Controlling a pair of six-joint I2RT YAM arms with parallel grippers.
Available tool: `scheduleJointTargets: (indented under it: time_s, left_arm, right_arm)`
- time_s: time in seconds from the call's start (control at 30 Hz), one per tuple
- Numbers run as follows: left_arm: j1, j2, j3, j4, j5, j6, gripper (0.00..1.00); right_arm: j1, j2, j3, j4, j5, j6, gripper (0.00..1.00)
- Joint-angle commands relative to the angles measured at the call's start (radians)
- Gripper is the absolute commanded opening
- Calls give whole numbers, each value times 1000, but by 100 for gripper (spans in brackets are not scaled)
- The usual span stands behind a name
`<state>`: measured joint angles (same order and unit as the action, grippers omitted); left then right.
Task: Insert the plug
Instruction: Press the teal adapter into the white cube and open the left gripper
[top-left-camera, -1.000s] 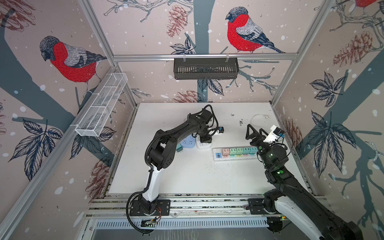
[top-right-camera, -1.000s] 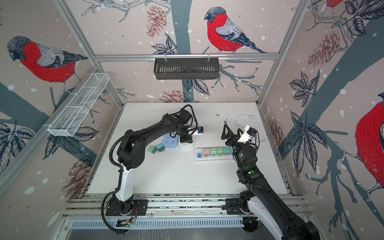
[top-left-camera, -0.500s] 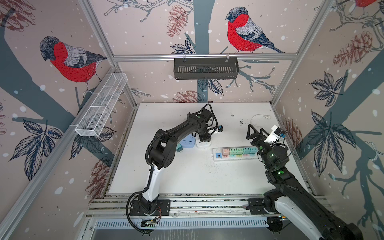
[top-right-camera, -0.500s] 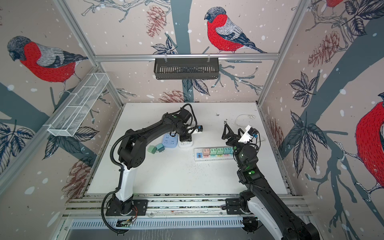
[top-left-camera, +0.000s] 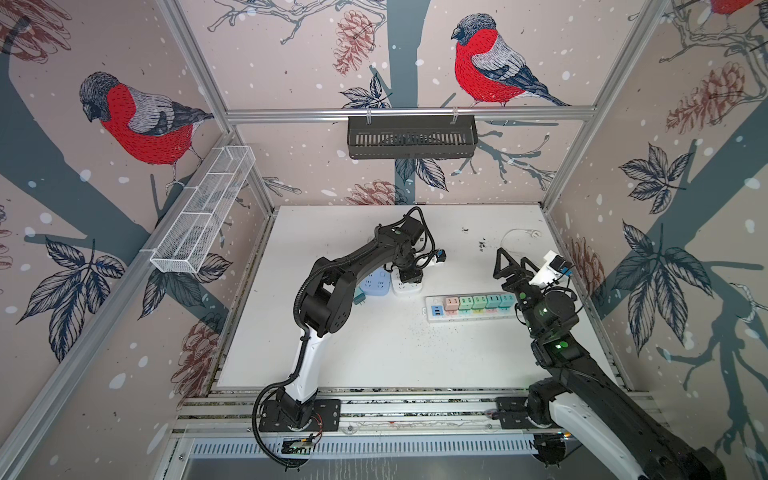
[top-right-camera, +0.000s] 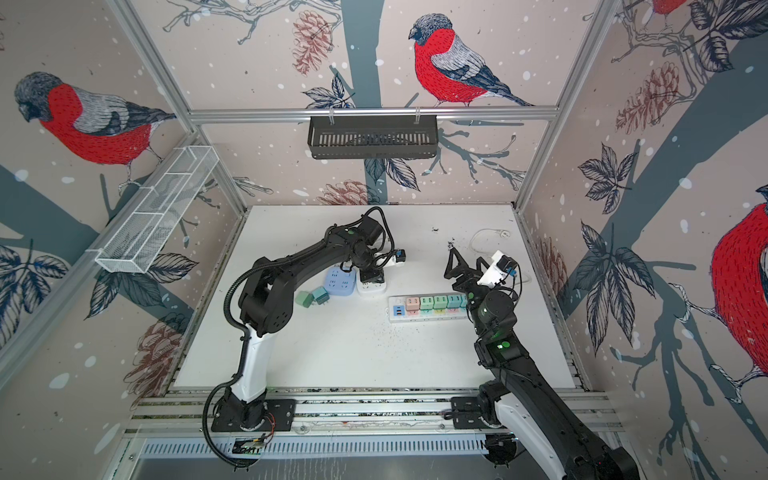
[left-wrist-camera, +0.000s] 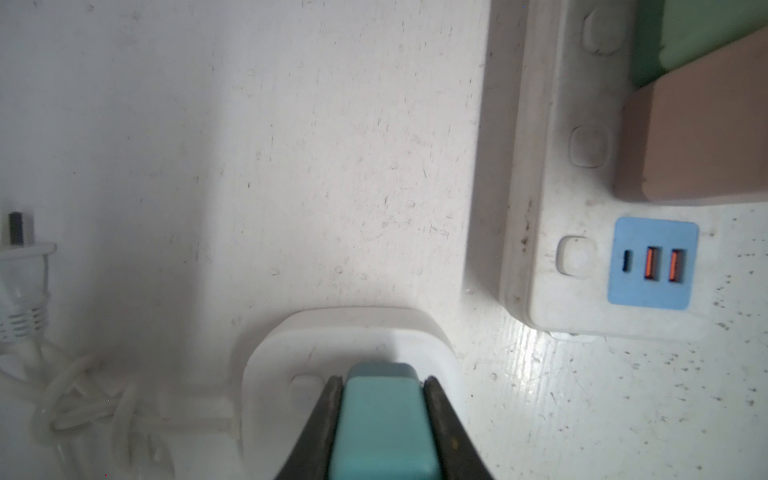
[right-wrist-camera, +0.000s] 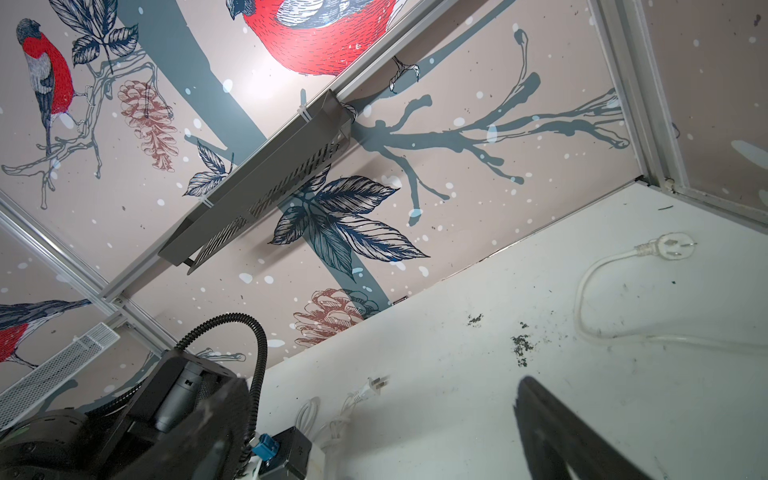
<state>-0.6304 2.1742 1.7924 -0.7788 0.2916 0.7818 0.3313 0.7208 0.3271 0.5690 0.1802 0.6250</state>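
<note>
My left gripper (left-wrist-camera: 383, 380) is shut on a teal plug (left-wrist-camera: 382, 419), its black fingers (left-wrist-camera: 328, 411) pressed on both sides. The plug's far end stands right over the top face of a white square socket (left-wrist-camera: 349, 345); its prongs are hidden, and I cannot tell whether they are in. In both top views the left gripper (top-left-camera: 409, 276) points down onto this white socket (top-left-camera: 407, 287), also shown as (top-right-camera: 372, 288). My right gripper (top-left-camera: 513, 264) hangs open and empty above the table, apart from everything.
A light blue socket (top-right-camera: 340, 282) sits beside the white one, with two loose green plugs (top-right-camera: 312, 297) to its left. A white power strip (top-left-camera: 469, 309) holding pink and green plugs lies to the right. Loose white cords (right-wrist-camera: 665, 249) lie toward the back.
The left wrist has shifted very slightly above the white socket. The right arm has stayed where it was, open.
</note>
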Motion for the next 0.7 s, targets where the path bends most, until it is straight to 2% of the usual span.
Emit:
scheduleJointTargets:
  time_s: [0.0, 0.3, 0.53, 0.57, 0.6, 0.63, 0.67]
  left_arm:
    - [1, -1, -32, -7, 30, -17, 0]
    - [2, 15, -50, 62, 39, -77, 0]
    - [1, 11, -45, 55, 43, -73, 0]
    - [1, 5, -45, 57, 43, -74, 8]
    - [2, -4, -45, 65, 42, -79, 21]
    - [2, -15, -47, 70, 43, -82, 46]
    - [2, -30, -47, 77, 46, -83, 97]
  right_arm:
    - [-3, -1, 1, 6, -2, 4, 100]
    - [-6, -6, 3, 5, -4, 5, 100]
    - [-8, -8, 3, 2, -5, 7, 100]
    - [-8, -9, 3, 2, -5, 7, 100]
    - [-11, -10, 3, 2, -5, 8, 100]
    - [-10, -11, 2, 1, -4, 8, 100]
    - [-10, -11, 1, 1, -4, 10, 100]
